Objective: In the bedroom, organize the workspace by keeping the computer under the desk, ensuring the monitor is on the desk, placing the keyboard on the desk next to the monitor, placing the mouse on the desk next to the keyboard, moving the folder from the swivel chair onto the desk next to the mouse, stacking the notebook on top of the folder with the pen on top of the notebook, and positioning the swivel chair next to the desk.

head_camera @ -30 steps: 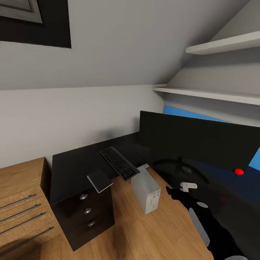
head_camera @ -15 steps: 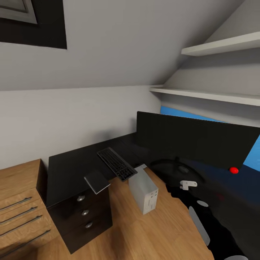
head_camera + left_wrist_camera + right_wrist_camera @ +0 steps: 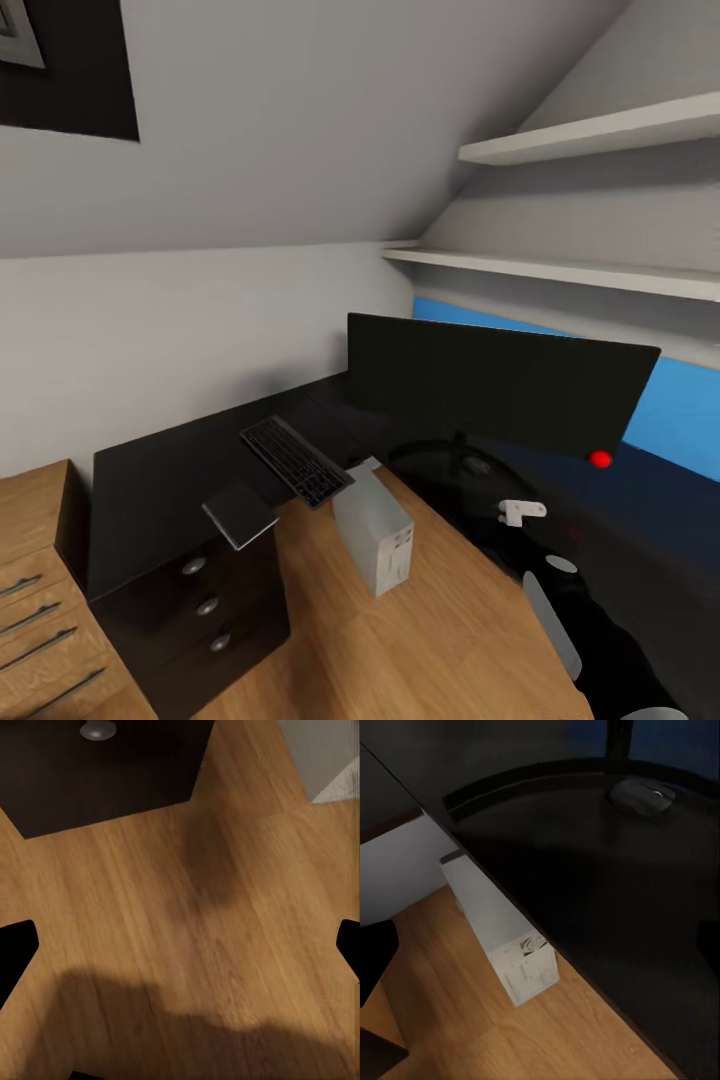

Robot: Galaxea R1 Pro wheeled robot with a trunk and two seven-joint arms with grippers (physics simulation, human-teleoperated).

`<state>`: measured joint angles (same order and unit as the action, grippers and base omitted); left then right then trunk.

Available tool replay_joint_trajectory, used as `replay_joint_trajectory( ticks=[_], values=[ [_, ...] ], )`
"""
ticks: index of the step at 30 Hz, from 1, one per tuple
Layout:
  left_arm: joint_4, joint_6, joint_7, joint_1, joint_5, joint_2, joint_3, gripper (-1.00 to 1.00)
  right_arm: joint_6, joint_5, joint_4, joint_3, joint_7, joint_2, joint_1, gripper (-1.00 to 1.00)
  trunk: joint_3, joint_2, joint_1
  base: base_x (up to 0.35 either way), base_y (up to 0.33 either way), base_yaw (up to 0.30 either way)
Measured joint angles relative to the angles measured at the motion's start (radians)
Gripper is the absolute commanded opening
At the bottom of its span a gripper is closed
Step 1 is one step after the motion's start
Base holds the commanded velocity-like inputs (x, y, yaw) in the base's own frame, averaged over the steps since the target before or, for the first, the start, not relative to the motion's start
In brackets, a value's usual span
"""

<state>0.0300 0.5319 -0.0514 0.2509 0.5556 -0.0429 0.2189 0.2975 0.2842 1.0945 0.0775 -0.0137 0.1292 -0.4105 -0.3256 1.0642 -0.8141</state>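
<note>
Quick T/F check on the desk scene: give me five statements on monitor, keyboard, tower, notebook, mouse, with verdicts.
1. The monitor stands on the desk. True.
2. The keyboard lies on the floor. False: it lies on the desk.
3. The computer stands on the wooden floor at the desk's edge. True.
4. The notebook sits on the monitor's stand. False: it lies at the desk's edge above the drawers.
5. A mouse lies on the desk by the monitor's stand. True.

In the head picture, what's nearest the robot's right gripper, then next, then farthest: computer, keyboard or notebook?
1. Light grey box-shaped computer, on the floor by the right gripper.
2. Flat black keyboard, on the black desk beyond.
3. Thin dark grey notebook, at the desk's drawer corner.
</note>
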Motion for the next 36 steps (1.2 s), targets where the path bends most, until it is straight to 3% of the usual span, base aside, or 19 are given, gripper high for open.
replay_joint_trajectory(
  ticks=[16,26,36],
  values=[
    [0.0,0.0,0.0,0.0,0.001,0.0,-0.001,1.0,-0.008,-0.003,-0.009,0.001,-0.001,-0.001,0.0,1.0,0.011,0.0,0.0,0.002,0.0,-0.109],
    [0.0,0.0,0.0,0.0,0.002,0.001,-0.002,1.0,-0.102,-0.007,-0.031,0.003,0.001,-0.003,0.0,1.0,0.012,0.0,0.0,0.175,0.0,-0.006],
    [0.0,0.0,0.0,0.0,0.002,0.001,-0.002,1.0,-0.148,-0.012,-0.06,0.005,0.083,-0.007,0.0,1.0,0.012,0.0,0.0,0.25,0.0,-0.001]
  ],
)
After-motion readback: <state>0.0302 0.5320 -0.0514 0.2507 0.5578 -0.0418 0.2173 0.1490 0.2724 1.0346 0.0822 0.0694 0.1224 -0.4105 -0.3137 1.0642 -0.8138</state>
